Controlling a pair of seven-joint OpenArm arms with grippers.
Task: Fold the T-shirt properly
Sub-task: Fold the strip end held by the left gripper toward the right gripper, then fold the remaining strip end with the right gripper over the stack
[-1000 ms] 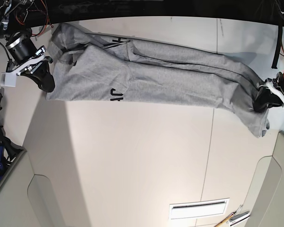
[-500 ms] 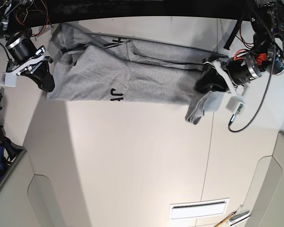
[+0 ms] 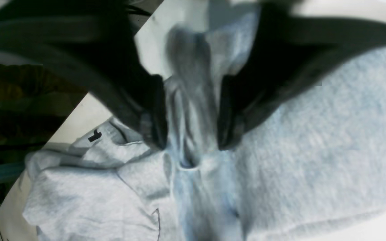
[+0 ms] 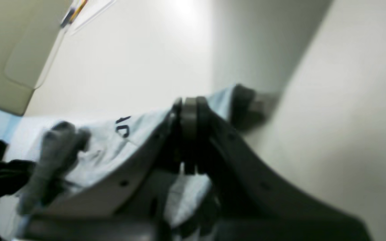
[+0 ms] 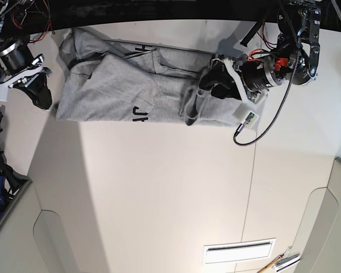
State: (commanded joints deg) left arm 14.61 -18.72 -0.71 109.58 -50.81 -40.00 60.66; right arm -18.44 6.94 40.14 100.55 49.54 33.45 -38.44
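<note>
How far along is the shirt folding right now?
Roughly midway. Already done: the T-shirt lies as a long narrow band on the table. In hand: the left pincer, shut on a bunch of cloth, holds one end over the band's middle. The right pincer sits off the other end, apparently shut and empty. Left: laying that end down and flattening.

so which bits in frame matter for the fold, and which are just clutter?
In play:
T-shirt
left gripper, shut on bunched fabric
right gripper, off the shirt's edge

Lying about:
tools at the table's bottom corner
white vent slot
</note>
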